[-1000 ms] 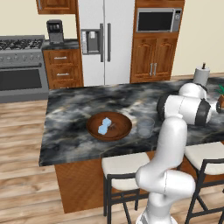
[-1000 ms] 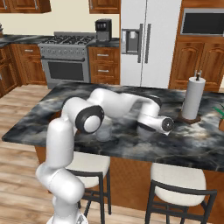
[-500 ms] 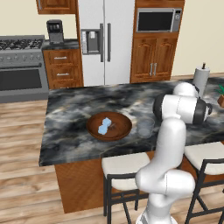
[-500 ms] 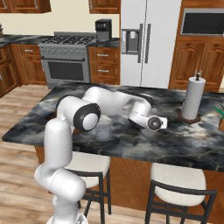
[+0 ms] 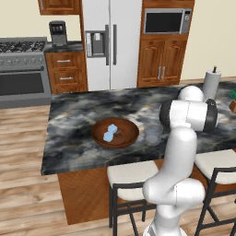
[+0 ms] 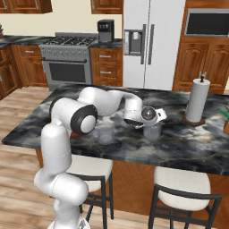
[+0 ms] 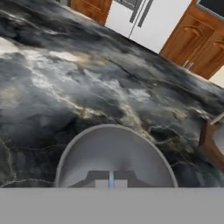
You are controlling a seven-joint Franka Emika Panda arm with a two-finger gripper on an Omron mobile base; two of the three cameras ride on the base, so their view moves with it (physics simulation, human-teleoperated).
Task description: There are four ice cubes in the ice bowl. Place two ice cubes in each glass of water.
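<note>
My gripper (image 7: 111, 180) hangs just above a glass of water (image 7: 116, 153), its fingertips pressed together with only a thin pale sliver between them. In the right base view the gripper (image 6: 152, 122) sits over this glass (image 6: 152, 131), and a second glass (image 6: 106, 133) stands to the left by the arm's elbow. That second glass (image 5: 153, 134) stands just right of the reddish-brown ice bowl (image 5: 99, 136) in the left base view. Pale-blue ice cubes (image 5: 109, 133) lie clustered in the bowl. I see no cube in the glass under my hand.
A white paper-towel roll (image 6: 197, 100) on a wooden base stands at the right of the dark marble island (image 6: 192, 147). Two stools (image 6: 181, 183) stand against the island's front edge. A small plant (image 5: 233, 99) sits at the far right.
The hand has swung left from near the paper-towel roll to above the glass. The jaws have closed.
</note>
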